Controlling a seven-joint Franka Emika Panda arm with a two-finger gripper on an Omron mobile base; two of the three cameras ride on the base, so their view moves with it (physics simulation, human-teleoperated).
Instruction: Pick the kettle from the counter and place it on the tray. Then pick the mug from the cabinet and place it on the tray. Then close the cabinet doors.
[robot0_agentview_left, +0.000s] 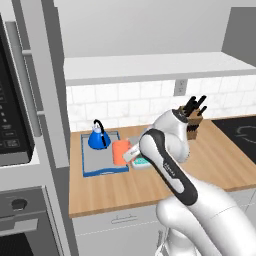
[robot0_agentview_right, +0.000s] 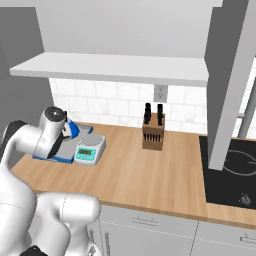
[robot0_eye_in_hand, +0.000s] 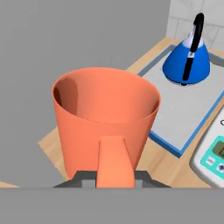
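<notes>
One hand (robot0_eye_in_hand: 113, 177) clamped on mug (robot0_eye_in_hand: 105, 122) handle | mug over tray (robot0_agentview_left: 89, 162) right rim | kettle (robot0_agentview_left: 99, 137) apart

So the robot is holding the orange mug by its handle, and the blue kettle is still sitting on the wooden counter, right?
Not quite. The kettle is already on the tray, not the bare counter; the hand view shows it. The rest holds: the gripper holds the orange mug by its handle.
</notes>
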